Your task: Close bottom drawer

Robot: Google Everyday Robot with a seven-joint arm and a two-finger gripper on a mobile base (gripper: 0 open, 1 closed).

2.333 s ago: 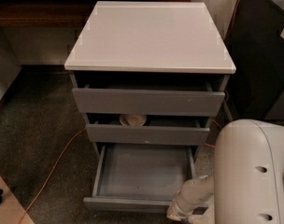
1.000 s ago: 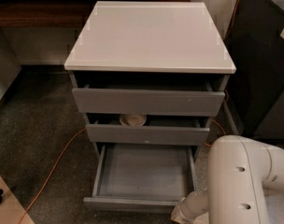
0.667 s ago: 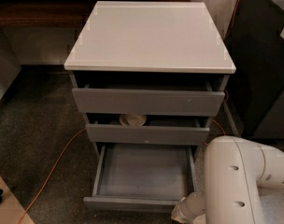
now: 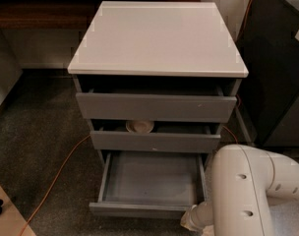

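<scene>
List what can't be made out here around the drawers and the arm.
Camera view only:
- Gripper: low by the front right corner of the bottom drawer, mostly covered by the white arm and cut off by the lower edge; contact with the drawer unclear.
- Pale round object in the middle drawer: half hidden behind that drawer's front.
- Top drawer interior: lost in shadow under the cabinet top.

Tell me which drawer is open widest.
The bottom drawer, floor fully showing; middle drawer and top drawer barely stick out. The gripper sits by the bottom drawer's front right corner.
</scene>
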